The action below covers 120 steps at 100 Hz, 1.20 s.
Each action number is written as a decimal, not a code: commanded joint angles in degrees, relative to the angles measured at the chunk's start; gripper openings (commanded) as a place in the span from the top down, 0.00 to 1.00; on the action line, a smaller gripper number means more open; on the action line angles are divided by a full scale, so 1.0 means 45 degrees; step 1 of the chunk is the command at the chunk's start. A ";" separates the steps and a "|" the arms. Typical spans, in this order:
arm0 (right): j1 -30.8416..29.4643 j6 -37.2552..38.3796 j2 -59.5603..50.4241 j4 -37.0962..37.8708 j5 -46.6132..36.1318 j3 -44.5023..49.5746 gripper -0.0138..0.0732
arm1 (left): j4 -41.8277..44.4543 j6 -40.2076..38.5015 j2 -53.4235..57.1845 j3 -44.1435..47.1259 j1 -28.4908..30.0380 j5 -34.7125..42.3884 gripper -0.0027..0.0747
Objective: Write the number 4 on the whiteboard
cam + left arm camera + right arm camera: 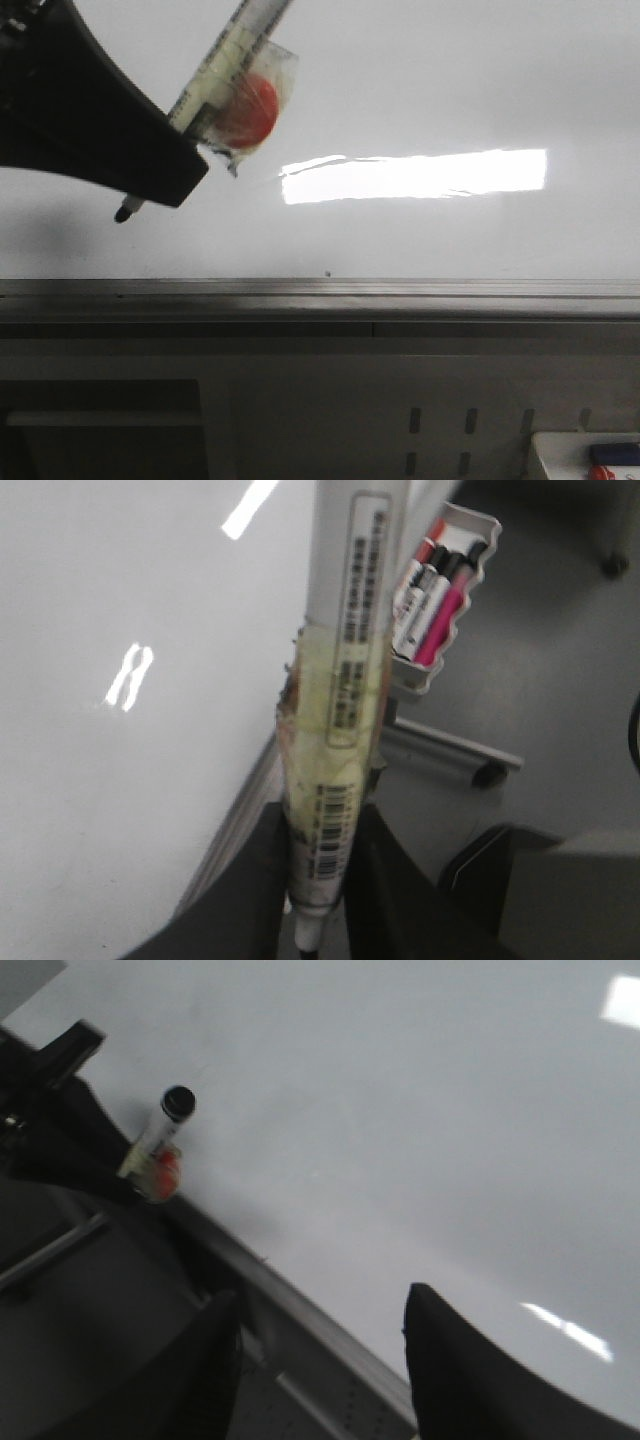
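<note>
The whiteboard (420, 80) is glossy white and fills the upper front view; no strokes of the number 4 show on it in any view. My left gripper (185, 165) is shut on a white marker (225, 75) wrapped in yellowish tape with a red blob (248, 110) attached. The marker's dark tip (124, 212) points down-left, close to the board's lower left. The left wrist view shows the marker (345, 680) clamped between the black fingers (250, 900). My right gripper (322, 1300) is open and empty over the board's edge rail, apart from the marker (160, 1135).
A grey metal rail (320, 295) runs along the board's near edge. A grey perforated panel (440, 420) lies below it. A white tray of spare markers (440, 600) sits off the board, also at the front view's lower right (590, 455).
</note>
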<state>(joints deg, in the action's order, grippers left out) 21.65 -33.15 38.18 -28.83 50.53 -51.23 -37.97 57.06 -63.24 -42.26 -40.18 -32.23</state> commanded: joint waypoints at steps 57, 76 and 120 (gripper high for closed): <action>0.5070 -0.2122 0.2965 -0.1648 -0.3208 0.0068 0.45 | 0.4945 0.0579 0.0548 -0.0318 -0.1855 0.0852 0.99; 0.6150 -0.2672 0.3825 -0.1648 -0.4620 0.0068 0.28 | 0.4945 0.0579 0.0548 -0.0318 -0.1855 0.1794 0.99; 0.6204 -0.2672 0.5612 -0.1800 -0.6237 0.0068 0.30 | 0.4918 0.0579 0.0548 -0.0318 -0.1855 0.2164 0.99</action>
<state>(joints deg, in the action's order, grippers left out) 49.41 -44.39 62.93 -35.35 26.86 -49.48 -14.97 59.65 -62.01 -42.26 -48.15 -26.28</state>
